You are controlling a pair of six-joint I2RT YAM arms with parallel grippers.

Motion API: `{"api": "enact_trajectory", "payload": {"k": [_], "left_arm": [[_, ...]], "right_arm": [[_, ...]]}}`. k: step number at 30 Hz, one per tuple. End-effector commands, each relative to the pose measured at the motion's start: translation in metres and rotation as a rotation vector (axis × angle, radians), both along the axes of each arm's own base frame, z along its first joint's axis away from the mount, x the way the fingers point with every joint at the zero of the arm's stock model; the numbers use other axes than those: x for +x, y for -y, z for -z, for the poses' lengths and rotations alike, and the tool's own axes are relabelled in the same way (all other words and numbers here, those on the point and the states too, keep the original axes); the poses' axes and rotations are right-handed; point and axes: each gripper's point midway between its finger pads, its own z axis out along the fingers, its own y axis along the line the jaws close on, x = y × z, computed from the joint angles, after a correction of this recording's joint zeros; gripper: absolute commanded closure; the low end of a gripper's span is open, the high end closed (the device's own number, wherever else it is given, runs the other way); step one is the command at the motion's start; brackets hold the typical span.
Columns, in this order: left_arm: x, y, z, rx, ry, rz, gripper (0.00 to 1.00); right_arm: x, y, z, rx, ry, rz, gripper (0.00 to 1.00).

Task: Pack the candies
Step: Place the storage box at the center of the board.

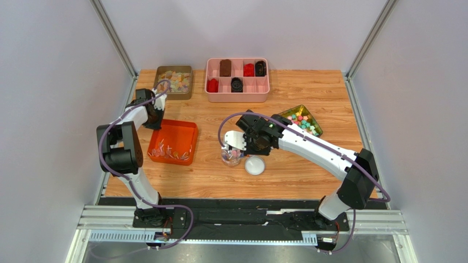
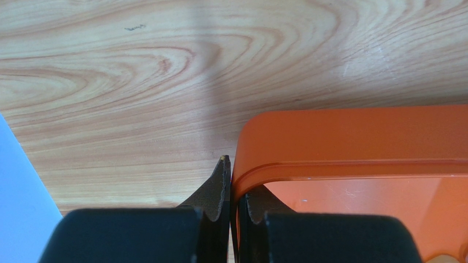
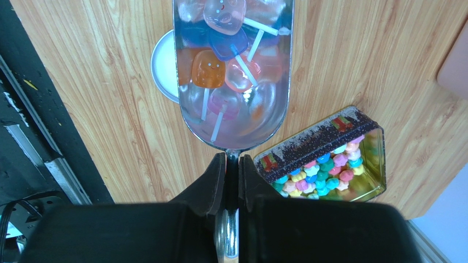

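Right gripper clamped scoop handle; bowl loaded with candies hung over jar at frame centre; left gripper pinched orange tray rim.

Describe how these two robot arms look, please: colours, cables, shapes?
The left arm and right arm match: smooth white tubes joined by chunky black joints. A purplish-grey cable loops along each. The left tool and right tool are black, each with two tapered, toothed fingers.
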Motion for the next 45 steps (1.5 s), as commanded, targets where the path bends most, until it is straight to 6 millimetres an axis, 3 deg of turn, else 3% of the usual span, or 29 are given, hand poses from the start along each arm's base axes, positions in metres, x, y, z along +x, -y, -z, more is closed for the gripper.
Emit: {"api": "enact_trajectory", "payload": {"k": [1, 23, 32, 38, 39, 45], "left_arm": [[0.005, -0.001, -0.007, -0.008, 0.002, 0.042, 1.00], [-0.023, -0.011, -0.001, 0.010, -0.045, 0.051, 1.00], [-0.033, -0.015, -0.002, 0.007, -0.055, 0.046, 0.91], [-0.033, -0.014, -0.005, -0.003, -0.053, 0.048, 0.76], [-0.034, -0.012, -0.005, -0.008, -0.055, 0.052, 0.69], [-0.035, -0.010, -0.007, -0.016, -0.052, 0.051, 0.62]], "right_arm": [[0.008, 0.006, -0.005, -0.032, 0.043, -0.017, 1.00], [0.030, 0.015, 0.005, -0.200, 0.086, -0.022, 1.00], [0.032, 0.020, -0.001, -0.245, 0.093, -0.032, 1.00], [0.031, 0.022, -0.004, -0.277, 0.108, -0.047, 1.00], [0.031, 0.021, -0.004, -0.282, 0.111, -0.053, 1.00], [0.029, 0.021, -0.002, -0.310, 0.129, -0.067, 1.00]]}}
